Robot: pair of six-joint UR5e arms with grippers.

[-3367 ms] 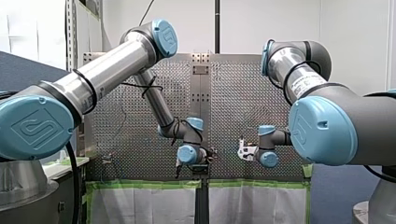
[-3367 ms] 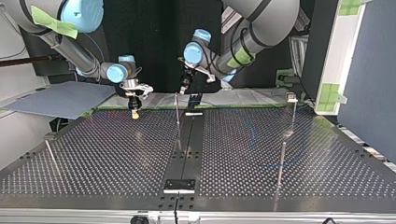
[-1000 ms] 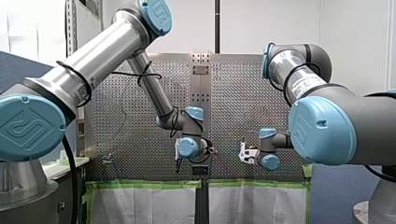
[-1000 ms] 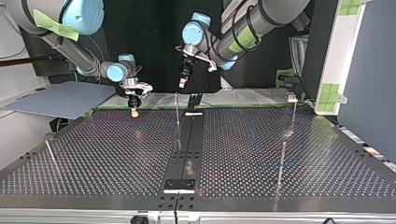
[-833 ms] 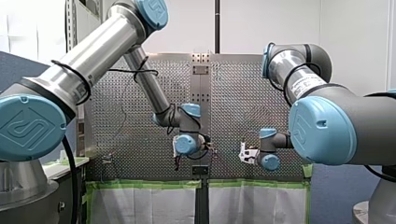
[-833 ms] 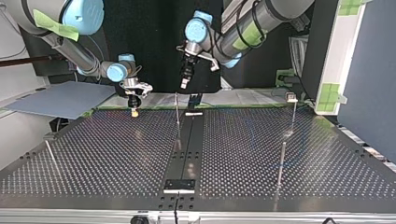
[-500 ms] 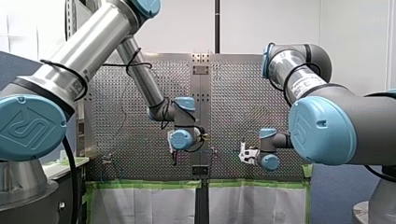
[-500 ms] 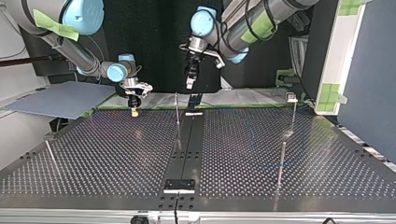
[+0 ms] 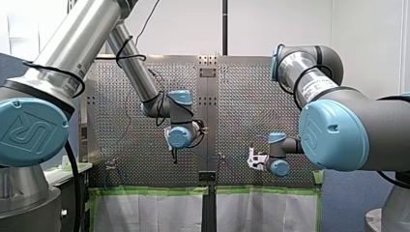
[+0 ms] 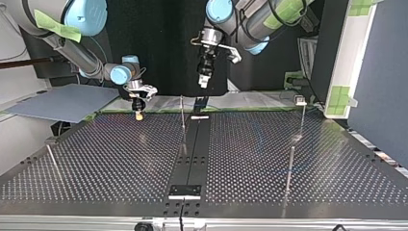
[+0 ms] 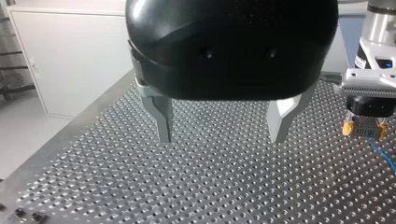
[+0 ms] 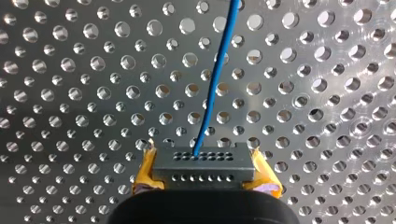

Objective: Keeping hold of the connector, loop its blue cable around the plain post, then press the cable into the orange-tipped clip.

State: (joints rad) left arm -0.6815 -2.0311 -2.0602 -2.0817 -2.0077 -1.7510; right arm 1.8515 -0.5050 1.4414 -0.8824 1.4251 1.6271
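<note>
Right, my right gripper (image 12: 204,169) is clamped on the grey connector (image 12: 204,158), with one yellow pad (image 12: 145,170) pressed on each side of it. The blue cable (image 12: 214,88) leaves the connector's face and runs ahead over the perforated table (image 12: 70,70). The gripper sits low, just above the holes.

In the top view my right gripper (image 10: 138,110) hangs at the far edge of the table (image 10: 96,163), at the view's left, yellow tip pointing down. My left gripper (image 10: 204,79) is raised well above the table near the middle, apart from the right one. A thin upright post (image 10: 182,113) stands below it, just beside the dark centre strip (image 10: 192,149). More thin posts stand at the view's right (image 10: 291,163) and left (image 10: 50,156). I cannot tell which one carries an orange tip.

In the left wrist view my left gripper (image 11: 220,139) has its metal fingers (image 11: 161,116) spread wide, nothing between them, only table (image 11: 210,186) under them. Beside it, the right gripper (image 11: 365,112) shows with the connector (image 11: 365,131) and a bit of blue cable (image 11: 383,156) trailing down.

In the front view my left gripper (image 9: 173,155) hangs left of centre and my right gripper (image 9: 254,159) lower at the right.
</note>
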